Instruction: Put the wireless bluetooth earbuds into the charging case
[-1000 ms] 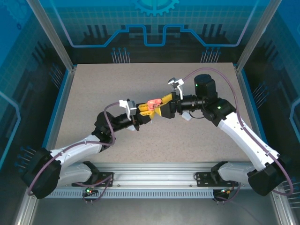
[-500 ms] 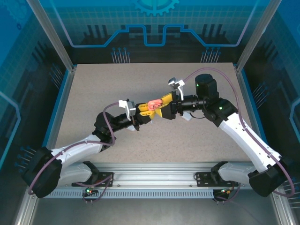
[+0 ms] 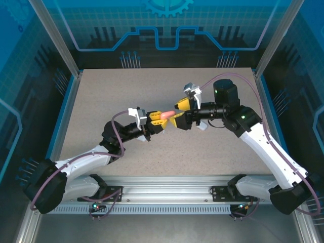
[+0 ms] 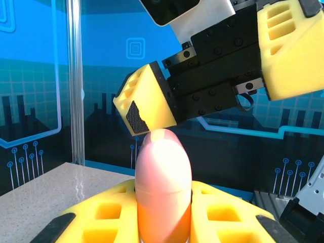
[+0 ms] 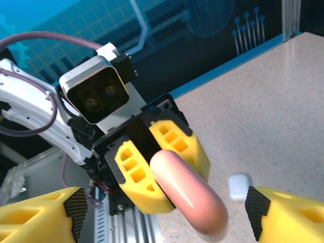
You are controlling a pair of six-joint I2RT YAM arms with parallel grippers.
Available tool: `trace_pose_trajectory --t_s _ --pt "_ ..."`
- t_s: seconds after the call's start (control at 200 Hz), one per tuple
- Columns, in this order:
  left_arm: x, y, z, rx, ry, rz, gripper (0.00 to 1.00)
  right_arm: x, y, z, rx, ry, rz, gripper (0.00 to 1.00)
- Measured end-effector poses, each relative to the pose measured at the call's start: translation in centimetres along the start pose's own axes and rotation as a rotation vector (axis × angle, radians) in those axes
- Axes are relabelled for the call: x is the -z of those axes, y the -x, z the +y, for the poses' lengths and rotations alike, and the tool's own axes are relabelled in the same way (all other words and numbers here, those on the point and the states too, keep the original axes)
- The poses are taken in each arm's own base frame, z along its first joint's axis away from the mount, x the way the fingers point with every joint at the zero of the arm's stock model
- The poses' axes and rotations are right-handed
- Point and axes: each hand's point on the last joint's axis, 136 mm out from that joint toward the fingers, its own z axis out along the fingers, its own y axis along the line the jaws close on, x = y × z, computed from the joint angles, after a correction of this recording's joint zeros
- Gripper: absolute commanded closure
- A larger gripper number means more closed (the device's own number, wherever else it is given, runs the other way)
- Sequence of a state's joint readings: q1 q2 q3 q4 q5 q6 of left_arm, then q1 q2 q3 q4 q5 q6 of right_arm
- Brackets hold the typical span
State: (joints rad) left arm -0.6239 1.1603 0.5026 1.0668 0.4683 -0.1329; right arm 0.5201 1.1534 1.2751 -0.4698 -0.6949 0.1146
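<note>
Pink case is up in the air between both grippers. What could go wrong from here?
The left gripper grips the pink case by one end only, so the smooth rounded shell may slip out. The right gripper stands open around its free tip; one pad sits close and may knock it askew.

Quick tally, fwiw:

- 2 robot arms: left arm [image 3: 83, 164] + right arm [image 3: 263, 147]
- 2 grippers: left gripper [image 3: 159, 121] + right gripper [image 3: 179, 112]
- 2 yellow fingers [image 5: 169, 144] per gripper, so 4 tot
- 3 charging cases: 1 pink case [image 3: 166, 115], 2 white cases [image 5: 239, 186]
- 2 wrist cams [image 5: 96, 96], 1 per arm
- 2 purple cables [image 5: 50, 36], also 1 per arm
- 1 desk [image 3: 101, 96], speckled beige top
</note>
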Motion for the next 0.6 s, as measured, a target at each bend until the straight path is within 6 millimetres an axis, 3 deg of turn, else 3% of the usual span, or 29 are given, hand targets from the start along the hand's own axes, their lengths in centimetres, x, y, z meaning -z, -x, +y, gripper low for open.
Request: trace_pose_trajectory --t_s 0.11,0.375,0.6 --pt "0.1 0.2 -0.1 -0.002 -0.001 -0.002 1.0 0.9 0.1 0.1 0.094 -0.033 0.002 0.16" --pt "0.6 2.2 -1.1 -0.031 -0.021 -0.046 1.0 3.5 0.1 2.8 0.45 -0.038 -0.02 0.2" --pt "0.8 2.6 -1.8 -0.039 -0.05 -0.05 1.0 2.4 -0.6 2.3 0.517 -0.008 0.032 0.26"
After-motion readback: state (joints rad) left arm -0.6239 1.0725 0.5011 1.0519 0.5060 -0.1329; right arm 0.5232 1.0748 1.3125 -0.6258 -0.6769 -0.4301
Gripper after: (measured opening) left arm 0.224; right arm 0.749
